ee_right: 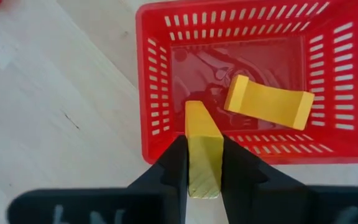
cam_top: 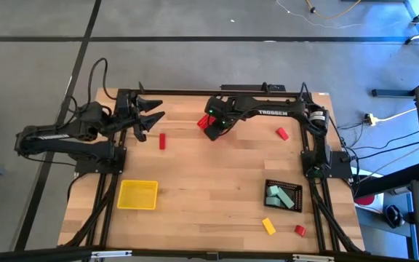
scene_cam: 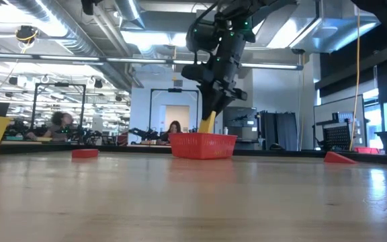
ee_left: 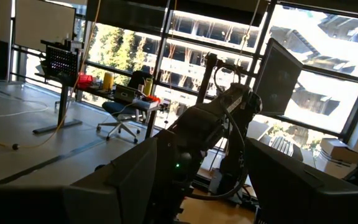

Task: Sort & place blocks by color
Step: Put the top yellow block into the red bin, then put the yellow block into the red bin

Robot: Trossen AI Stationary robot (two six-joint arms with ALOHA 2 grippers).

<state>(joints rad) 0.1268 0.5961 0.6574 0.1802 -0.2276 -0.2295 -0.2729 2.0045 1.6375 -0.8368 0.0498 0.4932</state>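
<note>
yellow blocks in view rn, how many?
3. One is clamped in the right gripper over the red bin: the held yellow block. A second yellow block lies inside that bin. A third yellow block lies on the table near the black bin. The arm may hide others.

One camera looks straight down from high up at the whole pale wooden table [cam_top: 209, 182]. One sits low, looking across it. The right wrist camera looks down closely below its gripper [ee_right: 204, 177] at the red plastic slotted bin [ee_right: 157, 93], also in the low view [scene_cam: 203, 145].

"TROSSEN" on right arm [cam_top: 278, 111]
</note>
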